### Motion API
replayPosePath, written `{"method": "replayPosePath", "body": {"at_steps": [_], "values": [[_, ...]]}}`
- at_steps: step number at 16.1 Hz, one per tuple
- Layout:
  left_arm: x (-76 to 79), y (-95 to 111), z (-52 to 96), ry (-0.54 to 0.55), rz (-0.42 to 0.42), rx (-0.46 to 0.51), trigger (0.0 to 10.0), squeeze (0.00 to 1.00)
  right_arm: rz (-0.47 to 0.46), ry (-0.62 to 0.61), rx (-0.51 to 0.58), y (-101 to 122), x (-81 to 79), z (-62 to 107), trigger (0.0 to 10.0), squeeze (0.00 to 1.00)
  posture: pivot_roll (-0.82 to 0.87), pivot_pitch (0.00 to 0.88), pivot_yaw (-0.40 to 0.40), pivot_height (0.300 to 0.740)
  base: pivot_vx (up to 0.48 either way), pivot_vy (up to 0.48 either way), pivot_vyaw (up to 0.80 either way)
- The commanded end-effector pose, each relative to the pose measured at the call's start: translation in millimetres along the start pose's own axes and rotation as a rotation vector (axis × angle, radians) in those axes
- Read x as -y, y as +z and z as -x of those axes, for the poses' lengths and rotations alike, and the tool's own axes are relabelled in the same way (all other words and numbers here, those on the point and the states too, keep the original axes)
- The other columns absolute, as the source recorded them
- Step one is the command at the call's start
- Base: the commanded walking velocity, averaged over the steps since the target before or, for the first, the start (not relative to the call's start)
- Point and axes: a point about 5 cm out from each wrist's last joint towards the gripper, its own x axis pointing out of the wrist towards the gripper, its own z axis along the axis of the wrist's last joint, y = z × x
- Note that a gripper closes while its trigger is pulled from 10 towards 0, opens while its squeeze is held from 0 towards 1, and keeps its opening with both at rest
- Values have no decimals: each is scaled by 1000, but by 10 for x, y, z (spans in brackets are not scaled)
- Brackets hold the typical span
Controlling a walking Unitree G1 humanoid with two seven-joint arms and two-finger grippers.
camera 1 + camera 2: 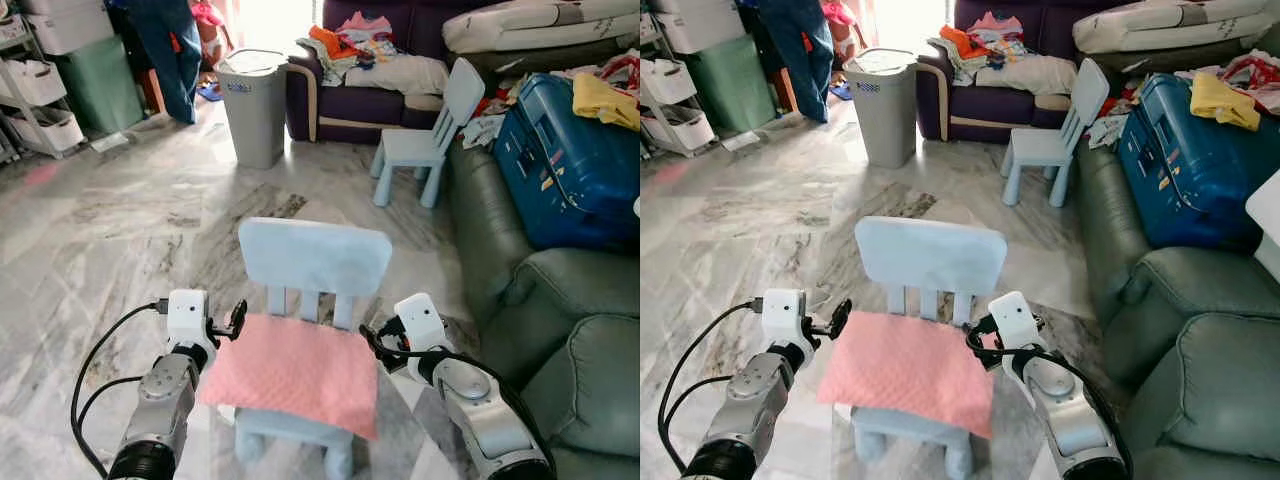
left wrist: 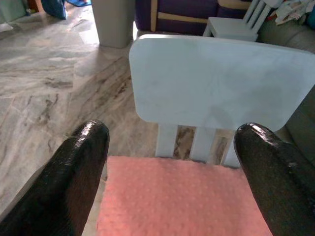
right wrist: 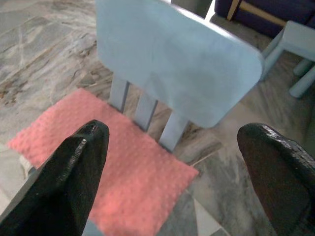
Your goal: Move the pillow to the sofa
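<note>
A flat pink pillow (image 1: 295,375) lies on the seat of a small light blue child's chair (image 1: 315,255) right in front of me, its front edge drooping over the seat. My left gripper (image 1: 237,320) stands open just off the pillow's left edge, and the left wrist view looks between its fingers (image 2: 78,167) at the pillow (image 2: 177,196). At the pillow's right edge my right gripper (image 1: 372,338) is open too, with the pillow (image 3: 113,147) ahead of its fingers (image 3: 74,167). Neither holds anything. The grey-green sofa (image 1: 560,330) is at my right.
A blue suitcase (image 1: 570,160) and clothes lie on the sofa's far part. A second small blue chair (image 1: 430,135), a grey bin (image 1: 252,105) and a purple sofa (image 1: 400,30) piled with laundry stand at the back. A person (image 1: 165,50) stands far left by shelves (image 1: 40,80).
</note>
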Motion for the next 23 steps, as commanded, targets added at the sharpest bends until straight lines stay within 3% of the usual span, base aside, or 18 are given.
{"method": "replayPosePath", "body": {"at_steps": [1, 12, 23], "values": [[-7, 39, -2, -7, -2, 16, 10000, 0, 4, -2, 36, 89, 14, -6, 10000, 0, -66, 0, 2, 740, 307, 296, 0], [5, 20, 2, -12, -9, 4, 10000, 0, 11, 3, 30, 76, 9, 8, 10000, 0, -68, 0, 2, 740, 276, 330, 0], [17, -3, -3, -26, -15, -19, 10000, 0, 11, -3, 27, 73, 10, 5, 10000, 0, -66, 0, 3, 740, 0, 0, 0]]}}
